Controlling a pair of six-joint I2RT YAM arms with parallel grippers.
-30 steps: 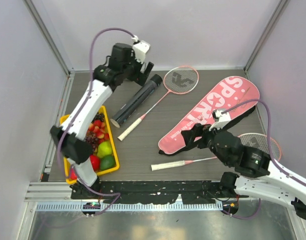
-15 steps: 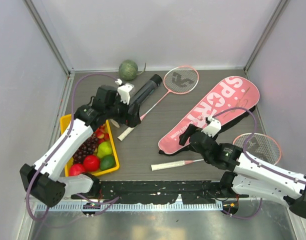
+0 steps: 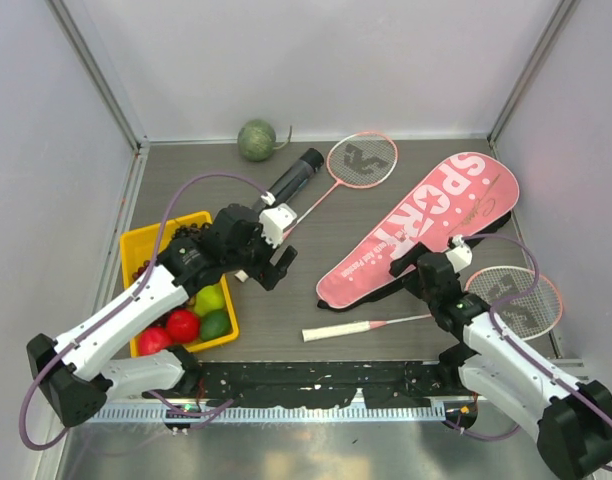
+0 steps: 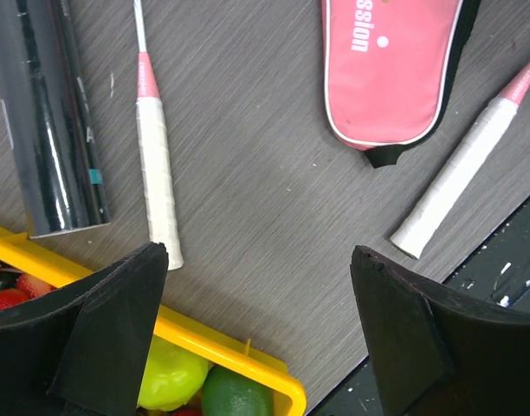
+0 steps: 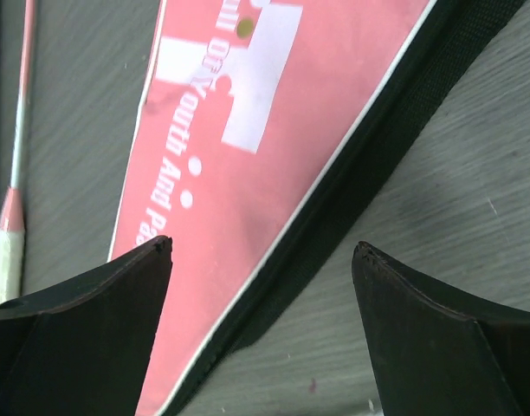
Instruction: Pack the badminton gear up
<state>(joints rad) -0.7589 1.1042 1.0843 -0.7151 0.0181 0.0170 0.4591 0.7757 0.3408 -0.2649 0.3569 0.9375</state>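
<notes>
The pink "SPORT" racket bag lies slantwise at the right. One pink-framed racket lies at the back, its white handle beside the long black tube. The other racket lies near the front, its handle pointing left. My left gripper hangs open over bare table by the tray's corner, holding nothing. My right gripper is open above the bag's black lower edge, nothing between its fingers.
A yellow fruit tray with apples and grapes sits at the left, its corner under my left gripper. A green melon rests at the back wall. The table's front rail runs below the near racket handle.
My left arm has swung from the back by the tube down toward the tray's corner, uncovering the melon. My right arm has drawn back to the right along the bag's lower end.
</notes>
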